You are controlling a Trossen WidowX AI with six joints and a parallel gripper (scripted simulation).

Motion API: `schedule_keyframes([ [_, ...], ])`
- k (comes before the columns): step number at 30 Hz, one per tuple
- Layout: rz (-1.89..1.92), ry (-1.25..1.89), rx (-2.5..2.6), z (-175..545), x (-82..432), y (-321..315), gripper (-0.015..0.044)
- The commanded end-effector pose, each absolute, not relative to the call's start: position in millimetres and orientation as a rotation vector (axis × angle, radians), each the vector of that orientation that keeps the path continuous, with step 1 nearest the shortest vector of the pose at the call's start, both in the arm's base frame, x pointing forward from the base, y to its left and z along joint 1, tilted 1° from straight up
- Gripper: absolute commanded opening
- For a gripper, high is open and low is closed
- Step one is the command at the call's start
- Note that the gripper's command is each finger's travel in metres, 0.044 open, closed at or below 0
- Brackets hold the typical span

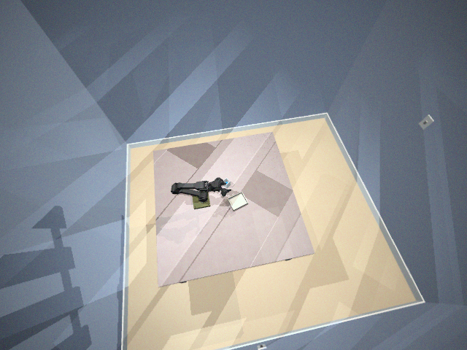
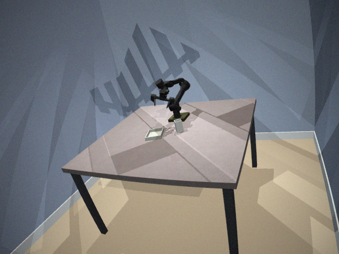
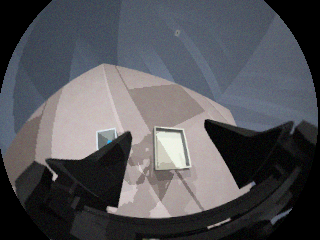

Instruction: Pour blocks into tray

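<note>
The hand (image 1: 226,186) (image 2: 161,102) (image 3: 168,128) is raised above the table (image 1: 241,240) (image 2: 153,161) (image 3: 135,107), its fingers spread wide, released, with nothing between them. Below it, the cup (image 1: 228,183) (image 2: 178,126) (image 3: 103,136) stands upright on the table, a bit of blue visible inside. Near the cup but apart from it, the shallow tray (image 1: 246,203) (image 2: 153,138) (image 3: 156,162) lies flat; its pale floor shows no blocks.

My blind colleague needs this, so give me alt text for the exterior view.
A black robot arm stands on an olive base plate on a pinkish table, its open gripper raised and empty. Nearer the viewer, an upright pale cup stands beside a shallow tray, with blue walls behind.
</note>
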State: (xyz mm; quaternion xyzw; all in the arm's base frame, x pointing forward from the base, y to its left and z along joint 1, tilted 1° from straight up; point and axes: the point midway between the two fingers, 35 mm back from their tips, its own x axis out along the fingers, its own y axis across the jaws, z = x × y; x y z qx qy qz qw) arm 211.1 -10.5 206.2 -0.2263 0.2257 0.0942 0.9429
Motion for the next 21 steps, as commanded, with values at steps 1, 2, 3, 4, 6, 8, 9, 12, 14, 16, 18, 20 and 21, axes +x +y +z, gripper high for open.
schedule_keyframes([
  [1,0.317,0.468,-0.365,186.7,208.8,17.6,0.0440],
  [2,0.347,0.473,-0.343,181.9,207.6,24.3,0.0440],
  [3,0.377,0.480,-0.320,177.1,206.1,31.0,0.0440],
  [4,0.407,0.487,-0.297,172.4,204.4,37.7,0.0440],
  [6,0.466,0.504,-0.253,162.9,200.1,50.8,0.0440],
  [8,0.524,0.524,-0.209,153.5,194.9,63.5,0.0440],
  [9,0.548,0.534,-0.191,149.7,192.4,68.6,0.0440],
  [12,0.567,0.542,-0.177,146.6,190.3,72.7,0.0440],
  [14,0.567,0.542,-0.177,146.6,190.3,72.7,0.0440],
  [16,0.567,0.542,-0.177,145.9,190.4,72.7,0.0440],
  [18,0.567,0.542,-0.177,140.1,191.0,72.6,0.0440],
  [20,0.567,0.542,-0.177,131.5,191.6,72.5,0.0440],
  [21,0.567,0.542,-0.177,127.1,191.8,72.5,0.0440],
])
